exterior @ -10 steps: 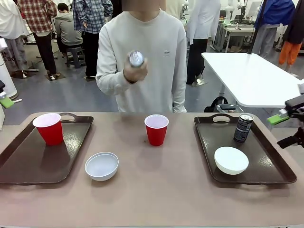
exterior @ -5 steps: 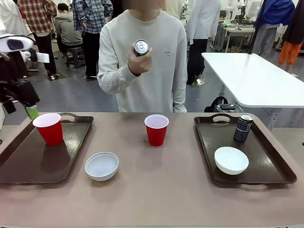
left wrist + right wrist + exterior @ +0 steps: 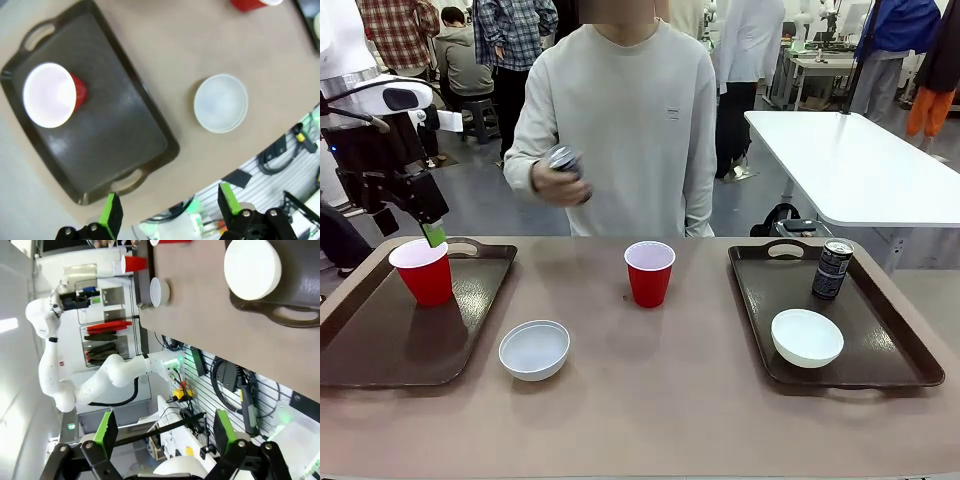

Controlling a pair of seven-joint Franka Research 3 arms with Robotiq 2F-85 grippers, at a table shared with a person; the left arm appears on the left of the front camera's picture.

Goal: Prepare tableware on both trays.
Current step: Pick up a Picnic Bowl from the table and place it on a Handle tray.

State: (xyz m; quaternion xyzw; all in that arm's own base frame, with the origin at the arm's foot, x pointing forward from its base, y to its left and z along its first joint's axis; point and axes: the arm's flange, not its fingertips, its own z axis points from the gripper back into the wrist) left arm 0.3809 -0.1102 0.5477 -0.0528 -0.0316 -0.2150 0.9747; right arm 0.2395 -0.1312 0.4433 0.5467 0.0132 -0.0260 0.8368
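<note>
The left tray (image 3: 470, 330) holds a red cup (image 3: 422, 270). My left gripper (image 3: 428, 228) hangs well above that cup's height; in the left wrist view my left gripper (image 3: 170, 212) is open and empty, high over the tray (image 3: 130, 125), the cup (image 3: 50, 95) and a white bowl (image 3: 220, 103). That bowl (image 3: 534, 349) sits on the bare table between the trays, and a second red cup (image 3: 649, 272) stands mid-table. The right tray (image 3: 760, 330) carries a black can (image 3: 832, 268) and a white bowl (image 3: 807, 337). The person's hand holds another can (image 3: 563, 160). My right gripper (image 3: 165, 432) is open, off the table's side.
The person stands at the far edge of the table, behind the middle cup. A white table (image 3: 850, 160) and several people stand farther back. In the right wrist view the tray's handle end (image 3: 295, 315) and its bowl (image 3: 252, 270) lie at the top right.
My left arm swung in from the left to overlap the left tray's cup in the front view. The person lowered the can from chest height down to their side. My right gripper left the front view.
</note>
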